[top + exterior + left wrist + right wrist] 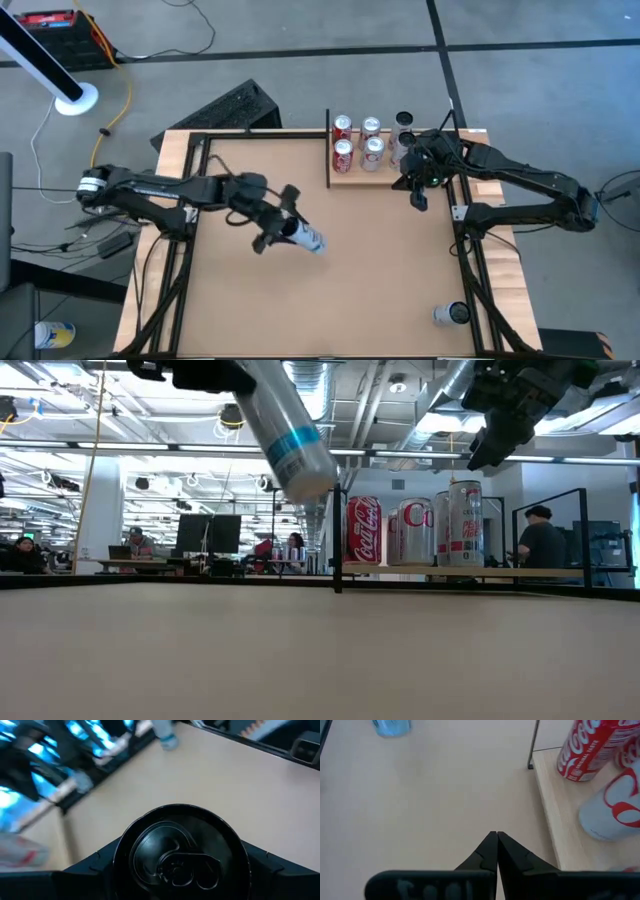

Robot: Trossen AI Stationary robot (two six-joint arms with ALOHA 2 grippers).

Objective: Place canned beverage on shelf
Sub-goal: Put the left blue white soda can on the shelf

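Canned beverage [304,238], silver with a blue band, hung tilted above the tabletop [380,270], grasped by your left end effector [280,225]. Only the left wrist view showed you its dark top with the pull tab. Your right end effector [496,840] was clenched on nothing beside the shelf [352,179]. Red cans [363,530] there read Coca-Cola; the silver cans' [465,523] lettering was cut off.

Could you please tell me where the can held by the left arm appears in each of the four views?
High view: the can is left of centre, tilted in the left pincer.
Low view: top, left of centre, hanging tilted above the table.
Left wrist view: bottom centre, its dark top facing the camera.
Right wrist view: top left, only partly in view.
Shared landmark: the shelf, right of the can in the high and low views.
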